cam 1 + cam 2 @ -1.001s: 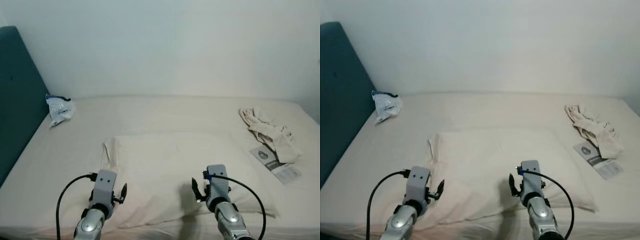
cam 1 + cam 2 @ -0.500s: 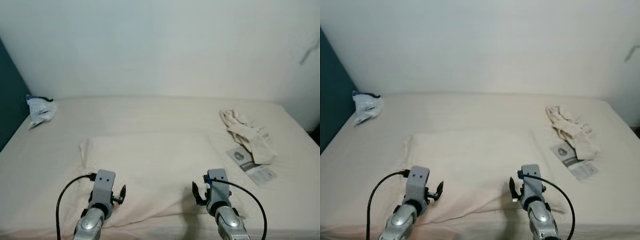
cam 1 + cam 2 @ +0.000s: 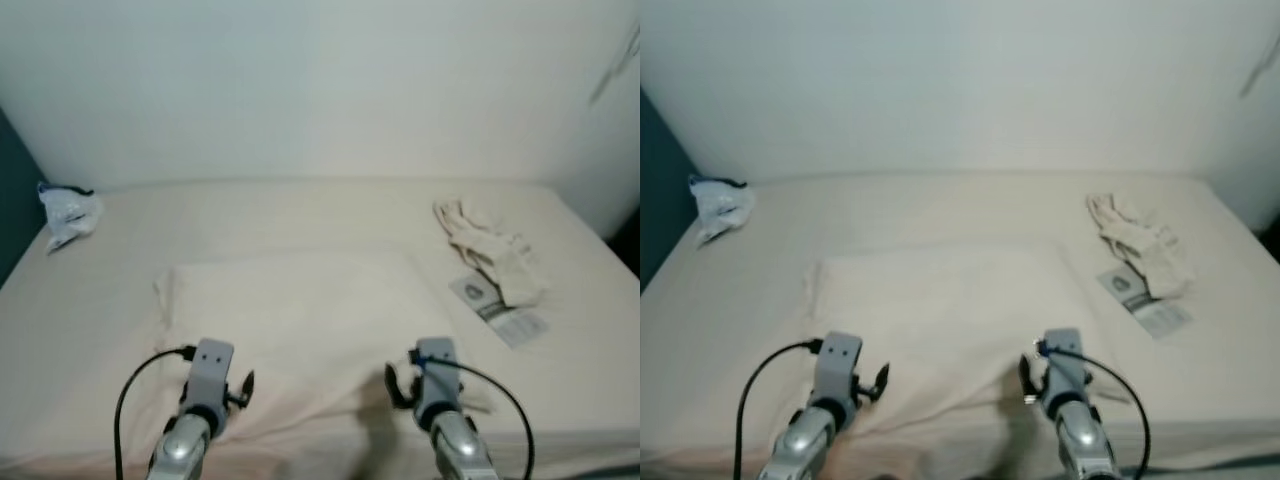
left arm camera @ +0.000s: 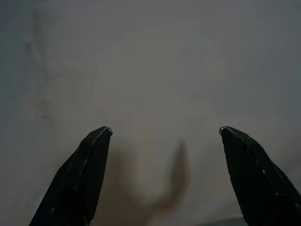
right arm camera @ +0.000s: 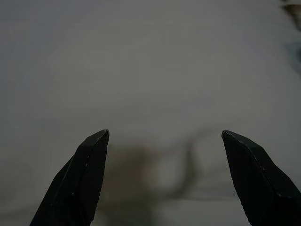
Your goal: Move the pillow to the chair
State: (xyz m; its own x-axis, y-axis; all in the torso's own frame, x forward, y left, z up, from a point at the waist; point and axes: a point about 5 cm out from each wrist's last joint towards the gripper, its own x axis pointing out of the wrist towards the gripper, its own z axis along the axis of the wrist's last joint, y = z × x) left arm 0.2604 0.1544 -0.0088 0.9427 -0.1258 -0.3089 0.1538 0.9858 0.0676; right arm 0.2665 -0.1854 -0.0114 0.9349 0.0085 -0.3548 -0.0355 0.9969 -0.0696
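A cream pillow point(image 3: 300, 320) lies flat on the cream bed point(image 3: 300, 215), in front of me. My left arm point(image 3: 205, 385) hovers over the pillow's near left part and my right arm point(image 3: 432, 385) over its near right edge. In the left wrist view the left gripper point(image 4: 164, 132) is open, with pale fabric below the black fingers point(image 4: 87, 165). The right gripper point(image 5: 164, 134) is open too, nothing between its fingers point(image 5: 89, 160).
A crumpled beige cloth point(image 3: 485, 250) and a printed leaflet point(image 3: 497, 308) lie on the bed's right side. A white plastic bag point(image 3: 65, 212) sits at the far left by the teal headboard point(image 3: 10, 200). A white wall point(image 3: 320, 80) stands behind the bed.
The whole view has swung to the right and tilted a little, so the headboard has nearly left the picture. Both arms have shifted but are still over the pillow, fingers still open.
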